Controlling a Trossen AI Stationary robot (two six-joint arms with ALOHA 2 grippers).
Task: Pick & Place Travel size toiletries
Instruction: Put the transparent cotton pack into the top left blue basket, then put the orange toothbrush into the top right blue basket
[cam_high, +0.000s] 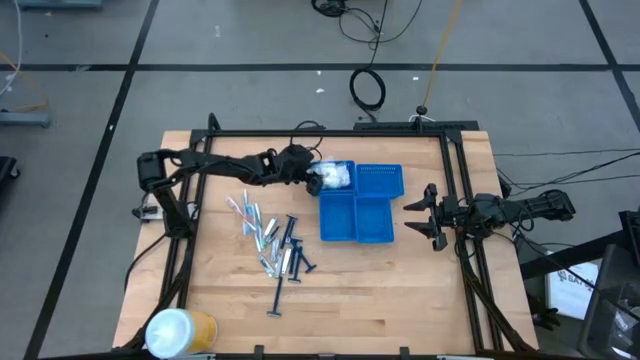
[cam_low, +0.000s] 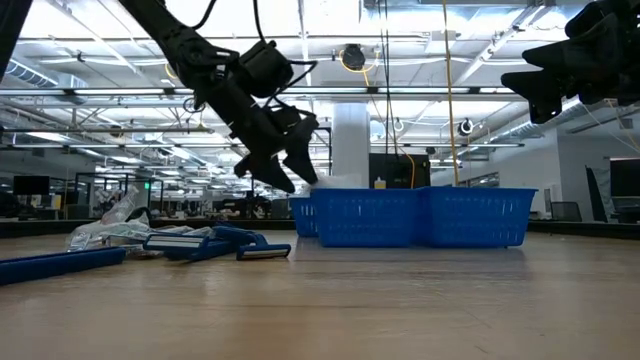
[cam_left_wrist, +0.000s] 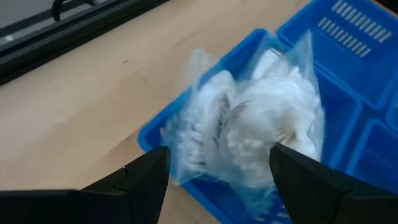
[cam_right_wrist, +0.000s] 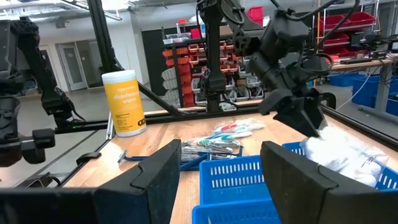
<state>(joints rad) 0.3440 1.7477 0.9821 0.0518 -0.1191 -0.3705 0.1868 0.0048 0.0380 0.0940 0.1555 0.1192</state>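
A crinkly clear-white packet (cam_high: 332, 178) (cam_left_wrist: 249, 130) lies in the far-left compartment of the blue tray (cam_high: 378, 205), one side bulging over the tray's left rim. My left gripper (cam_high: 308, 172) (cam_left_wrist: 217, 180) slants down at it from the table's left. It is open, with a finger on either side of the packet's near part. The other toiletries lie in a loose pile on the table (cam_high: 268, 240): pale sticks, silver tubes and dark blue razors (cam_high: 290, 255). My right gripper (cam_high: 428, 215) (cam_right_wrist: 217, 177) hangs open and empty above the table, right of the tray. My left gripper's open fingers (cam_left_wrist: 146, 180) flank the packet's near side (cam_left_wrist: 205, 155) at the tray's left rim. Whether they touch it, I cannot tell.
A big white-and-yellow tub (cam_high: 178, 330) stands at the near left corner. One razor (cam_high: 278, 300) lies apart, nearer the front edge. The tray's other compartments (cam_high: 375, 225) show bare blue floor. Black frame rails (cam_high: 330, 133) run along the table's far and side edges.
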